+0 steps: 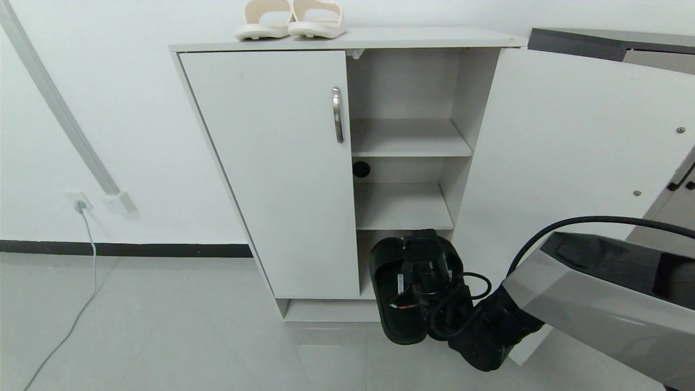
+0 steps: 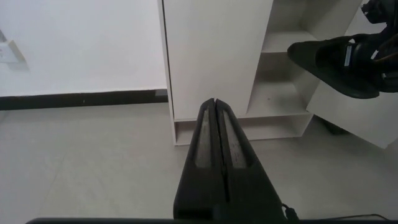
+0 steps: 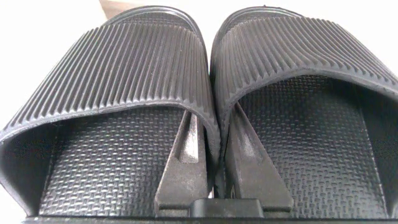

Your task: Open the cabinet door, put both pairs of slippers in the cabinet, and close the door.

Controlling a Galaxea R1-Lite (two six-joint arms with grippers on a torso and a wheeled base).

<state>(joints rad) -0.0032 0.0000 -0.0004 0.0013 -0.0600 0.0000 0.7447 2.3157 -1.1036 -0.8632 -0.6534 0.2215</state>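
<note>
The black slippers (image 1: 404, 288) are clamped together at their inner edges by the right tool (image 3: 216, 155) and held at the mouth of the bottom compartment of the cabinet (image 1: 434, 38). The right door (image 1: 570, 146) is swung open; the left door (image 1: 260, 163) is closed. The white slippers (image 1: 293, 19) are set on the cabinet top. The left tool (image 2: 214, 106) is pressed together, empty, above the floor (image 2: 93, 162).
</note>
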